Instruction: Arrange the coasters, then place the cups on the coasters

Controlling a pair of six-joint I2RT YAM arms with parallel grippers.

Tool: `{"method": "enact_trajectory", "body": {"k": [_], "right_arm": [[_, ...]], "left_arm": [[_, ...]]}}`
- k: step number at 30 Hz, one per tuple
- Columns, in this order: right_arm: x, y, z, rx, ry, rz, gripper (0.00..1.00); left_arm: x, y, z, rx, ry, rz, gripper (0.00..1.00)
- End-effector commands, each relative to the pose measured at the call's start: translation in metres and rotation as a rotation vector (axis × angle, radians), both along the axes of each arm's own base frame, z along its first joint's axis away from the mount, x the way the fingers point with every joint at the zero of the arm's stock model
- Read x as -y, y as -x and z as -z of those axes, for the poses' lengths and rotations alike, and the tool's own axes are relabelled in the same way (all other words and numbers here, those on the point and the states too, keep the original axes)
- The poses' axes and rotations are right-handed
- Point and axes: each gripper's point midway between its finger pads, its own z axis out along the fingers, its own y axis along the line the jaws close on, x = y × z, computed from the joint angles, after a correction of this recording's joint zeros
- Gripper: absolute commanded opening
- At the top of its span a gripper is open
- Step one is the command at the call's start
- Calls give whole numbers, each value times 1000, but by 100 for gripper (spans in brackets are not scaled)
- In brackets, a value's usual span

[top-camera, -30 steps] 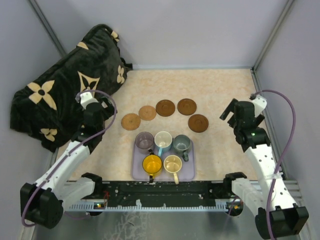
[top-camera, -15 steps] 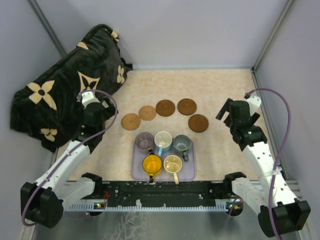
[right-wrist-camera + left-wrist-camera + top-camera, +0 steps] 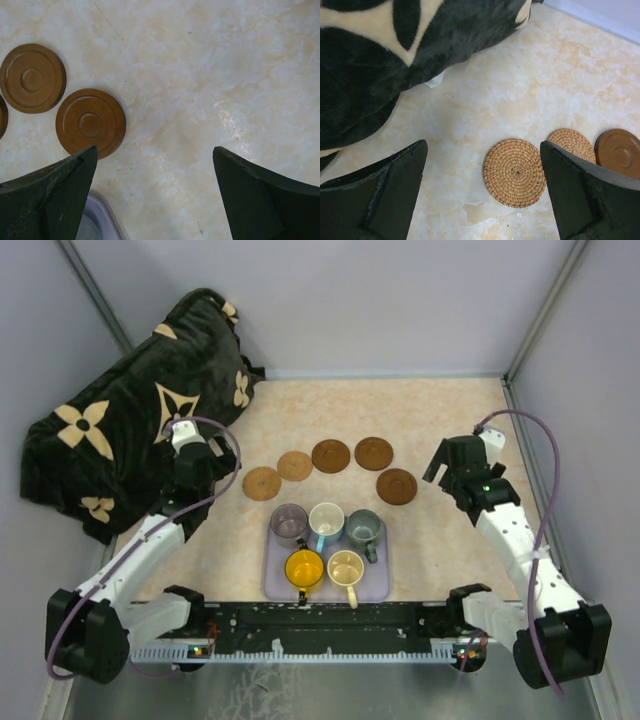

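Five coasters lie in an arc on the table: two light tan woven ones (image 3: 262, 483) (image 3: 295, 465) and three dark brown ones (image 3: 331, 455) (image 3: 374, 452) (image 3: 397, 486). Five cups stand on the lavender tray (image 3: 378, 589): purple (image 3: 289, 523), white (image 3: 326, 522), grey-green (image 3: 362, 528), yellow (image 3: 304, 567) and cream (image 3: 346, 567). My left gripper (image 3: 213, 468) (image 3: 482, 144) hangs open above bare table just left of the nearest tan coaster (image 3: 514, 172). My right gripper (image 3: 438, 462) (image 3: 154, 149) is open and empty, just right of a dark brown coaster (image 3: 90, 122).
A black cushion with cream flower shapes (image 3: 130, 420) (image 3: 380, 60) fills the back left, close behind my left gripper. Grey walls enclose the table on three sides. A corner of the tray (image 3: 102, 220) shows beside my right gripper's left finger.
My right arm has swung left, toward the rightmost dark brown coaster. My left gripper has drifted slightly right, toward the tan coasters. Both stay open; nothing on the table has moved.
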Motion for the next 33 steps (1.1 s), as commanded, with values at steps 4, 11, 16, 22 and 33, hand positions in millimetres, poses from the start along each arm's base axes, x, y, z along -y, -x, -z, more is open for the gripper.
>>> {"method": "enact_trajectory", "body": {"k": [4, 11, 16, 22, 33], "right_arm": [[-38, -19, 9, 22, -57, -122, 92], [-84, -33, 40, -45, -37, -230, 61], [-98, -46, 60, -89, -11, -258, 47], [-102, -60, 78, -123, 13, -256, 45], [-119, -88, 101, -164, 18, -286, 43]], "left_arm": [[21, -9, 19, -40, -4, 112, 99], [35, -15, 40, -89, 16, 170, 99], [35, -15, 56, -135, 4, 168, 99], [33, -16, 62, -147, -2, 157, 99], [30, -17, 69, -165, -16, 140, 99]]}}
